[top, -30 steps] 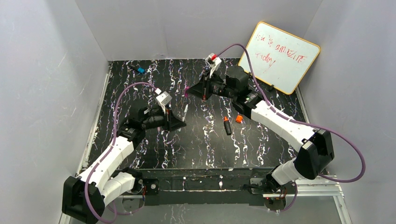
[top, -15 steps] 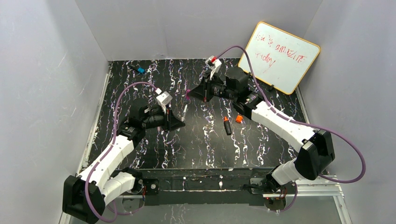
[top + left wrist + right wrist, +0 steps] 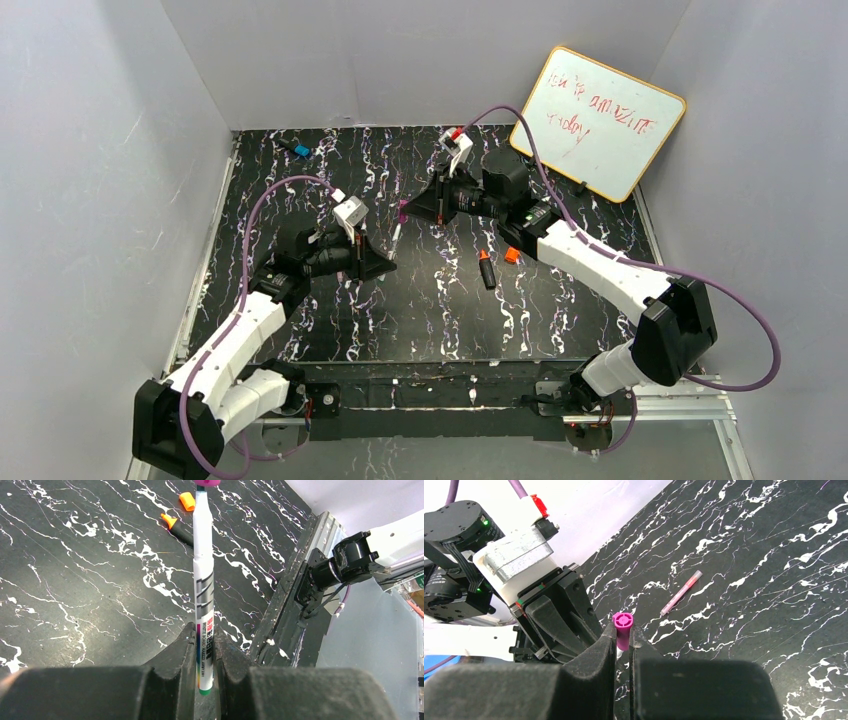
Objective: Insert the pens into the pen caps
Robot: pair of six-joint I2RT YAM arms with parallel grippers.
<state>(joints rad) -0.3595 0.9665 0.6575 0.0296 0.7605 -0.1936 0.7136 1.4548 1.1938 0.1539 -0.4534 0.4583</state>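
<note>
My left gripper (image 3: pixel 383 262) (image 3: pixel 204 632) is shut on the slim white pen (image 3: pixel 396 236) (image 3: pixel 202 580), which points away from it toward the right arm. My right gripper (image 3: pixel 409 209) (image 3: pixel 623 632) is shut on the magenta cap (image 3: pixel 622 628), which sits on the pen's tip (image 3: pixel 206 482). A white bit of pen shows under the cap in the right wrist view. The black marker with the orange-red end (image 3: pixel 487 270) (image 3: pixel 176 525) and the orange cap (image 3: pixel 512 255) (image 3: pixel 187 501) lie on the table. The pink-purple pen (image 3: pixel 681 593) lies beyond the cap. The pale pink cap is out of view.
A whiteboard (image 3: pixel 598 120) leans at the back right corner. A small black piece with a blue end (image 3: pixel 296 149) lies at the back left. Grey walls close in the black marbled table (image 3: pixel 440 320) on three sides.
My right gripper has moved a little nearer and lower with the magenta cap, bringing it onto the white pen's tip. The left arm has barely moved.
</note>
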